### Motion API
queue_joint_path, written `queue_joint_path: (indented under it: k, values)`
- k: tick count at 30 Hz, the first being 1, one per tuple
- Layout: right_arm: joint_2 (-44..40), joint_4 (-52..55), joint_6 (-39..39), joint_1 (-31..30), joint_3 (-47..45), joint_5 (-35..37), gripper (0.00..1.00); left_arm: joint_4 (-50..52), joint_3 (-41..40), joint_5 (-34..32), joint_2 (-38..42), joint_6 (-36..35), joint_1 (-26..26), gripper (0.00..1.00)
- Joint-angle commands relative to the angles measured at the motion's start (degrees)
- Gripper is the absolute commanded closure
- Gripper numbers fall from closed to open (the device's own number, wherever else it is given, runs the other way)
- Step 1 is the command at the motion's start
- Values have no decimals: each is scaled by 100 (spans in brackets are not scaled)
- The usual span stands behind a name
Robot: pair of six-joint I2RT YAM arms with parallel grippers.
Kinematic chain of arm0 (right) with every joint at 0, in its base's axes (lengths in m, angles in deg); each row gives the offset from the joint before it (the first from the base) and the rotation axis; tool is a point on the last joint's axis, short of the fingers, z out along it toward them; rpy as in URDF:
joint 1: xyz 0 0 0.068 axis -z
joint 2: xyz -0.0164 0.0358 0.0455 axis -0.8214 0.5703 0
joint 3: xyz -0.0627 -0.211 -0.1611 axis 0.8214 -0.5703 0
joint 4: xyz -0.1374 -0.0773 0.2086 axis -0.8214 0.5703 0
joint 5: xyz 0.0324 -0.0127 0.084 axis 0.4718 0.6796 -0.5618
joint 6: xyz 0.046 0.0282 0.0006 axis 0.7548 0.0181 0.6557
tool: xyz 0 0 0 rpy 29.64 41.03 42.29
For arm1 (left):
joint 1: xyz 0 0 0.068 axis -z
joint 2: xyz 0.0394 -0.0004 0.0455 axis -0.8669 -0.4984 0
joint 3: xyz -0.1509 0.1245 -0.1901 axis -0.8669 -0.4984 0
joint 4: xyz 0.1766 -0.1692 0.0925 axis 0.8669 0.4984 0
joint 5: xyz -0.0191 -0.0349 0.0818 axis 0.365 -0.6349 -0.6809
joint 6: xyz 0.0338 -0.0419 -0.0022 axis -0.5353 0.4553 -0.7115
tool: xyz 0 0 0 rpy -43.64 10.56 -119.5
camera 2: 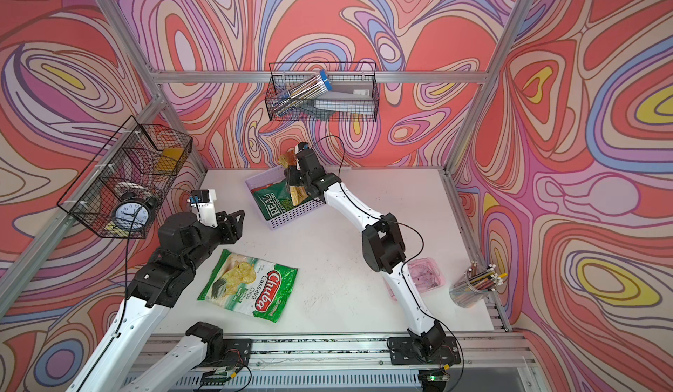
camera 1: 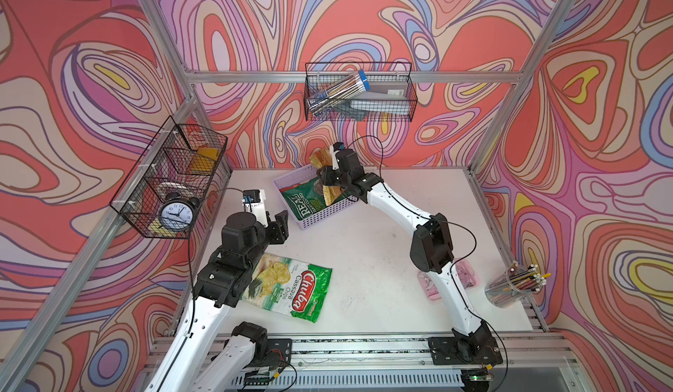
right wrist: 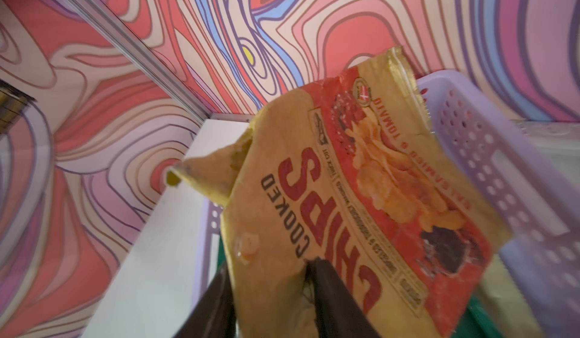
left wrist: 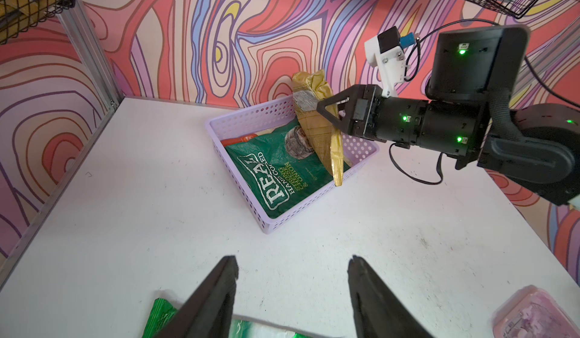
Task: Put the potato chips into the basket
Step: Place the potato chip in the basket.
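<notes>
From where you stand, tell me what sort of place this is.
Probably a robot test cell dressed as a home or office corner: a white table boxed in by aluminium framing, swirl-patterned walls, and black wire baskets hung on the frame.

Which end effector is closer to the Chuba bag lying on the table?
Left. The left end effector hovers just beyond the Chuba bag, toward the lavender basket. The right end effector is over that basket, at the yellow CHIPS bag.

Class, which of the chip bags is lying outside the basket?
The green-white Chuba bag. It lies flat on the table near the left arm, while the dark green bag and yellow bag are at the basket.
</notes>
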Motion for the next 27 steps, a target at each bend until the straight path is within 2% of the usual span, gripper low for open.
queue_joint_path:
  k: [1, 3, 5, 7, 9, 10, 12, 15, 19, 22, 27]
  values:
    - [-183, -675, 217, -10, 30, -397, 52, -86, -61, 12, -16, 20, -56, 37]
    - [-327, -742, 209, -13, -90, -461, 51, -88, -54, 6, -3, 24, -72, 38]
    - [-424, -795, 166, -16, -155, -555, 43, -93, -70, 0, 15, 28, -99, 38]
    - [-470, -882, 118, -10, -171, -703, 41, -98, -79, 1, 24, 44, -132, 38]
    - [-430, -975, 80, -9, -156, -790, 32, -109, -92, 6, 24, 63, -152, 38]
    - [-367, -995, 52, -9, -120, -845, 32, -103, -92, 6, 17, 63, -160, 38]
    - [-213, -986, -11, -12, -40, -901, 35, -107, -104, 7, 15, 71, -164, 38]
    - [41, -1069, 103, -1, -38, -887, 51, -112, -131, -3, 2, 81, -162, 38]
    - [483, -1288, 359, 0, 43, -1034, 63, -103, -113, 0, -20, 81, -177, 38]
    - [788, -1402, 447, 0, 82, -984, 63, -107, -135, -21, 10, 90, -178, 38]
    - [1369, -1554, 612, -6, 297, -965, 54, -122, -149, -3, 1, 107, -186, 38]
